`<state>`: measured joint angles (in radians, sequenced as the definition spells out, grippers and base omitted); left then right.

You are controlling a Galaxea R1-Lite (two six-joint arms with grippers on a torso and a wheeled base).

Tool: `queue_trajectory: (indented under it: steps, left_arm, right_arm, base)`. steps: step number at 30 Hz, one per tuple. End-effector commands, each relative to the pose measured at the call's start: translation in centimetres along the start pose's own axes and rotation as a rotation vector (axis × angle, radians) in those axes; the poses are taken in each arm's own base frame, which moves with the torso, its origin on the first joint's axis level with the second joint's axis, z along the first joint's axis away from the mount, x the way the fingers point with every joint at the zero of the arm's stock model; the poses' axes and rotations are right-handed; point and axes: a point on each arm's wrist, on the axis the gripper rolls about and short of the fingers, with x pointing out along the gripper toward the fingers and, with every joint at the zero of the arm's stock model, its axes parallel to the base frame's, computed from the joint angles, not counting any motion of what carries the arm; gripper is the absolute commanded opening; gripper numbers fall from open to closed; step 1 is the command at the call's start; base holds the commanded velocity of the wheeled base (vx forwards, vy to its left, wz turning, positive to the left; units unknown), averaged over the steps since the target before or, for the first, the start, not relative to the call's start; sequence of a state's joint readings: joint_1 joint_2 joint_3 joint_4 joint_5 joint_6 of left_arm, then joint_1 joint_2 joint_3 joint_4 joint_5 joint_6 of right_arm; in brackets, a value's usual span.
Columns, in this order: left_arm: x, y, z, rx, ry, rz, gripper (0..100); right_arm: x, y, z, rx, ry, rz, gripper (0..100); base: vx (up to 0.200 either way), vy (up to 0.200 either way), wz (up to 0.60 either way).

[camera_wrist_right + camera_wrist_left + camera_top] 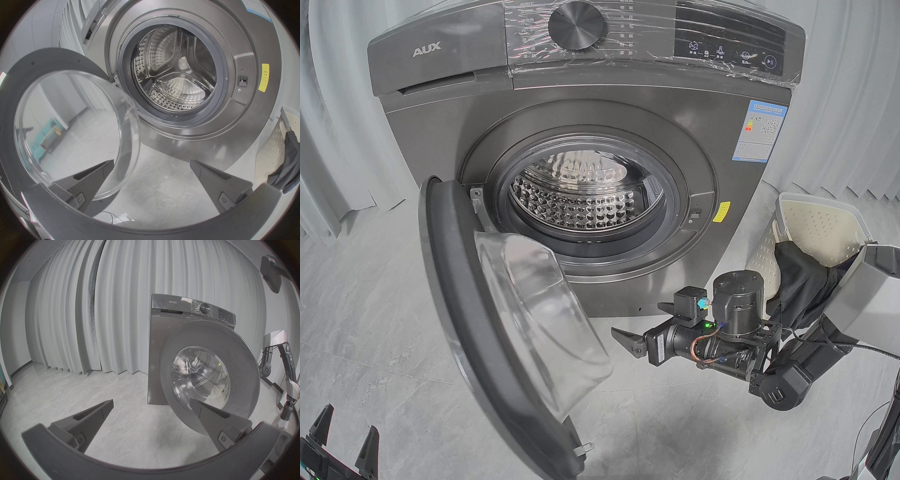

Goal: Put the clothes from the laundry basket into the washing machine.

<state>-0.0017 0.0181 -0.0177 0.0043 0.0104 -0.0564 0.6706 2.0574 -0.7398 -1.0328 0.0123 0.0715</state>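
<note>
My right fingers point(218, 184) are spread wide with nothing between them. They hang low over the floor point(375, 300) in front of the washing machine point(581, 112), near its lower right corner, between the open door point(456, 300) and the laundry basket point(825, 228). From my head they point sideways toward the door.

The door is swung out on its left hinge, and its clear bowl-shaped window point(544, 312) faces the opening. Behind it the steel drum point(581, 187) shows through the round opening, its dimpled wall catching the light.

The white, perforated basket stands on the floor just to the right of the machine. A dark piece of clothing point(800, 281) lies in it and drapes over its near rim. It is behind my right arm, apart from my fingers. My right wrist camera catches the same cloth point(290, 162) hanging against the basket's wall point(272, 150).

My left fingers point(218, 424) are also wide open and hold nothing. They sit low at my near left, well apart from the machine, facing the outer side of the door point(237, 355).
</note>
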Motion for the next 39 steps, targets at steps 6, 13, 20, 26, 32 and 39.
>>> queue_trajectory:
  steps: [6,13,20,26,32,39]
  left_arm:
    - [0.0,0.0,-0.4,0.000,0.003,0.001,100]
    - [0.0,0.0,-0.5,0.000,0.004,0.001,100]
    - [0.0,0.0,-0.4,0.000,0.003,0.001,100]
    - [0.0,0.0,-0.4,0.000,0.003,0.001,100]
    - [0.0,0.0,-0.5,0.000,0.004,0.001,100]
    - [0.0,0.0,-0.4,0.000,0.003,0.001,100]
  right_arm:
    - [0.4,0.1,0.7,0.000,-0.024,0.001,100]
    - [2.2,1.2,-0.4,-0.010,-0.002,0.032,100]
    - [2.5,3.7,-0.6,-0.027,-0.002,0.096,100]
    - [2.4,4.3,-0.5,-0.024,-0.013,0.118,100]
    - [1.9,6.5,-0.5,-0.012,-0.014,0.175,100]
    - [3.2,3.9,0.3,0.013,-0.043,0.097,100]
  base:
    - [0.000,0.000,0.00]
    - [-0.086,0.000,0.00]
    - [0.000,0.000,0.00]
    - [-0.067,0.000,0.00]
    - [-0.200,0.000,0.00]
    - [-0.029,0.000,0.00]
